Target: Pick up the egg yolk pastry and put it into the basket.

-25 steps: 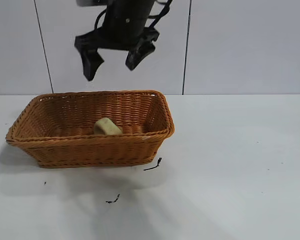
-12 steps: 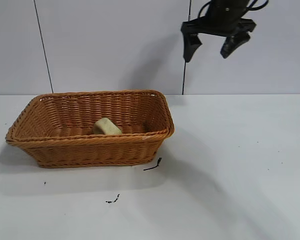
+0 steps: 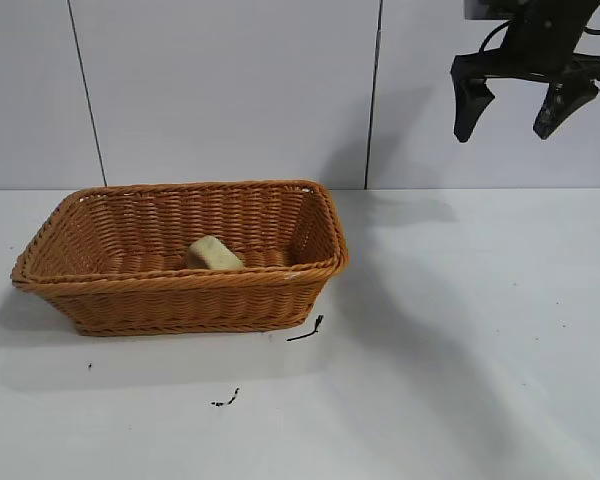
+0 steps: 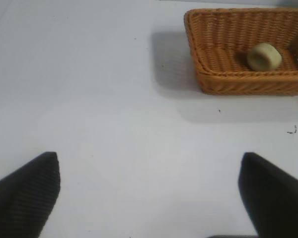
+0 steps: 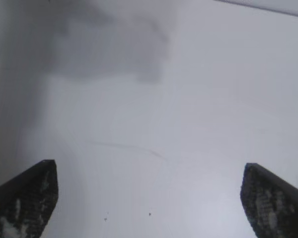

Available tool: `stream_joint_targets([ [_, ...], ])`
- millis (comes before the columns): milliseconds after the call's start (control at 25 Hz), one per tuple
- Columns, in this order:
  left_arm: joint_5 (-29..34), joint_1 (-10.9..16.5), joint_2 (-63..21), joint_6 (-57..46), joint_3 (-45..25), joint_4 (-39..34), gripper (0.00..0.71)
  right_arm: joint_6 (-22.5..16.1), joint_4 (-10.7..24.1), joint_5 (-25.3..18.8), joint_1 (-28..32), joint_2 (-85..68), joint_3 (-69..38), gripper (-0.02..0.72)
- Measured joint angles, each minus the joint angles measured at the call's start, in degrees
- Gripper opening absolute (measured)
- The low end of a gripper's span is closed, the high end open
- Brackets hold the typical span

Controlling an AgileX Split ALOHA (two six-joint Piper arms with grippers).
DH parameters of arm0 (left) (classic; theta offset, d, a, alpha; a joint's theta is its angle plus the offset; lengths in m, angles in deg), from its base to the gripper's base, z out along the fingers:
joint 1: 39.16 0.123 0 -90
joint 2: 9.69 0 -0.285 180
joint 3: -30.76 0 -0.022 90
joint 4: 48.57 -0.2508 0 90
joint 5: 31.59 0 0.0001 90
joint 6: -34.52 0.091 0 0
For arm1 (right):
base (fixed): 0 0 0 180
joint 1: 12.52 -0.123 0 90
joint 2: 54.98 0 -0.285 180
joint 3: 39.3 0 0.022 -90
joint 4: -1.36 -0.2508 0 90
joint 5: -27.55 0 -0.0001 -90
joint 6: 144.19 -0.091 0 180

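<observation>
- Pastry (image 3: 214, 253) sits inside the basket (image 3: 180, 292), on the basket floor near the middle and tipped so it leans; the left wrist view (image 4: 264, 56) shows its dimpled face turned sideways. Task looks done from how things lie.
- Right hand (image 3: 525, 95) is high over the table (image 3: 460, 330), well apart from the basket on its right, fingers spread wide, nothing between them.
- Left hand (image 4: 149, 198) is also released and empty, high over bare table, basket well off ahead of it.
- Handling judgement: the pastry looks light, soft and crumbly with a matte crust, so not slippery, but a hard squeeze would likely dent or crack it.
- If a re-grip is needed: take it across the round sides at the widest part, light closing force, not over the dimple or rim edge.
- Wicker walls flare, so come in from above; the basket is probably light and may slide if bumped.
</observation>
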Motion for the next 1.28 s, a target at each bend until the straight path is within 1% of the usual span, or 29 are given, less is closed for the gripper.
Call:
stream_joint_targets([
  [120,0.0,0.0,0.0,0.0,0.0,0.0,0.696,-0.7,-0.2,-0.1,0.0,-2.1,-2.2,0.694],
  [280,0.0,0.0,0.0,0.0,0.0,0.0,0.696,-1.3,-0.2,-0.1,0.0,-10.2,-10.5,0.694],
  [800,0.0,0.0,0.0,0.0,0.0,0.0,0.696,-1.4,0.9,-0.2,0.0,-52.8,-54.1,0.694],
  [920,0.0,0.0,0.0,0.0,0.0,0.0,0.696,-0.8,1.0,-0.2,0.0,-63.4,-63.2,0.694],
  [1000,0.0,0.0,0.0,0.0,0.0,0.0,0.696,-0.5,1.0,1.0,0.0,-70.8,-69.1,0.694],
  [1160,0.0,0.0,0.0,0.0,0.0,0.0,0.696,-0.4,0.2,6.0,0.0,-85.7,-81.0,0.694],
  [1280,0.0,0.0,0.0,0.0,0.0,0.0,0.696,-0.4,0.0,8.2,0.0,-96.7,-88.9,0.694],
])
